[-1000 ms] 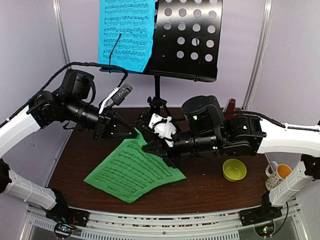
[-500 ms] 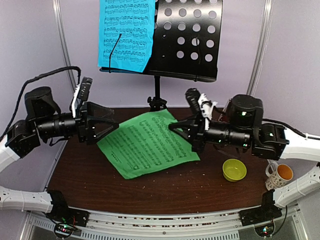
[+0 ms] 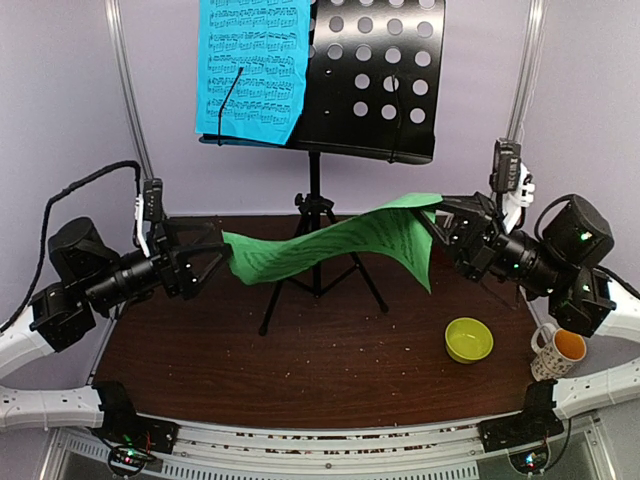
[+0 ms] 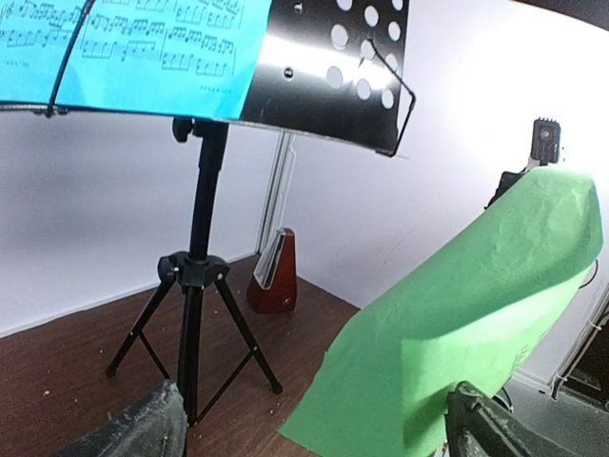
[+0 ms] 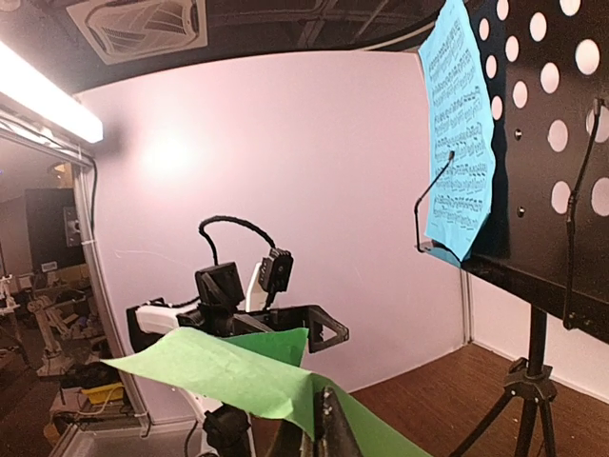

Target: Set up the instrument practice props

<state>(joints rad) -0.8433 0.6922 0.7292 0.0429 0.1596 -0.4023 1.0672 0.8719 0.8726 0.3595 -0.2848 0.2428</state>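
The black music stand (image 3: 372, 80) rises at the back centre, with a blue sheet (image 3: 250, 65) on the left half of its desk. A green sheet (image 3: 330, 240) hangs in the air in front of the stand's pole. My right gripper (image 3: 440, 222) is shut on its right end, and the pinch shows in the right wrist view (image 5: 324, 428). My left gripper (image 3: 212, 262) is open, and the sheet's left end (image 4: 447, 333) lies loose between its spread fingers (image 4: 485, 428). The reddish-brown metronome (image 4: 276, 276) stands by the back wall behind the stand's legs (image 4: 195, 314).
A yellow-green bowl (image 3: 468, 339) sits on the brown table at the right. A spotted mug (image 3: 553, 347) stands beside it near the right arm. The stand's tripod legs (image 3: 320, 285) spread over the table's middle. Frame posts (image 3: 125, 90) flank the back wall.
The green sheet has risen higher in the air, carried up and to the right by my right gripper. My left gripper has opened, let go of it and drawn back left.
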